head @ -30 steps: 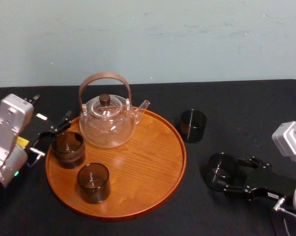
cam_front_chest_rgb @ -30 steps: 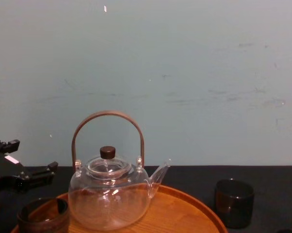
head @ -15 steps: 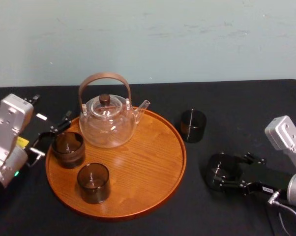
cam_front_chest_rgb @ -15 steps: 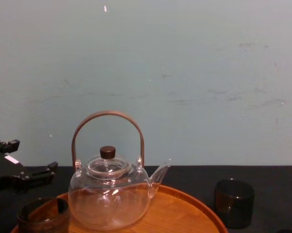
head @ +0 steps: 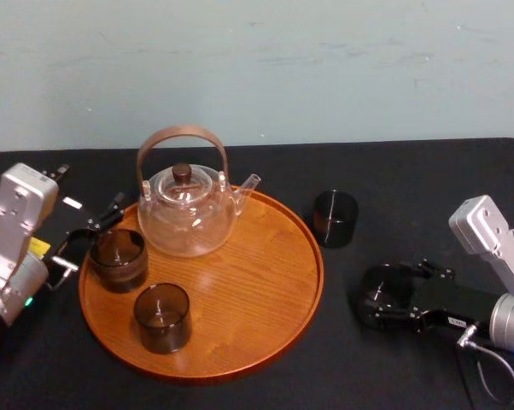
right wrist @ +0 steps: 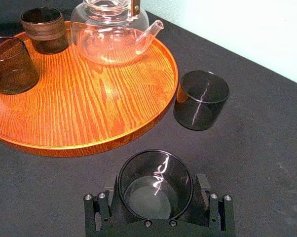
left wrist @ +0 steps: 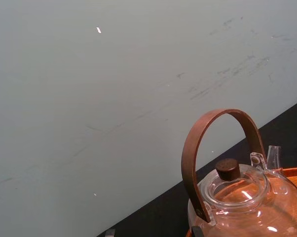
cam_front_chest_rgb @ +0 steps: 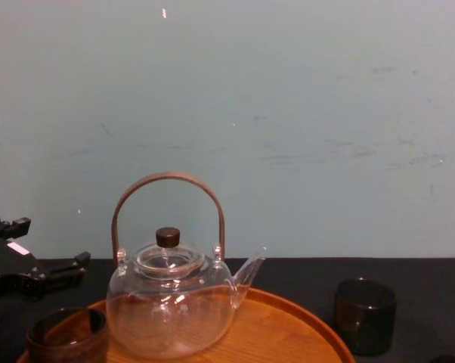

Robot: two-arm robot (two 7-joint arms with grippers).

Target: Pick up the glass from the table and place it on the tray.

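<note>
Right gripper (right wrist: 157,185) is at the near right of the table (head: 411,196), well right of the tray (head: 248,290). It has the glass (head: 382,295) between its fingers (right wrist: 203,190). Whether they grip it yet, and how firmly, can't say.

The glass sits upright on the cloth, not lifted as far as I can judge.

A second glass (head: 335,219) stands on the table farther back, just beside the tray's right rim, untouched.

The tray holds the teapot (head: 187,218) at the far side and two glasses (head: 162,318) at the left. Its right half is bare wood, so there's room for the drop.

Left gripper (head: 88,237) is parked at the tray's far left edge, fingers spread, holding nothing.

Progress: reach done, grasp can't be confirmed either way. Left to do: close on the glass if that's still needed, lift, carry left over the rim, set down on the bare right half, let go.
</note>
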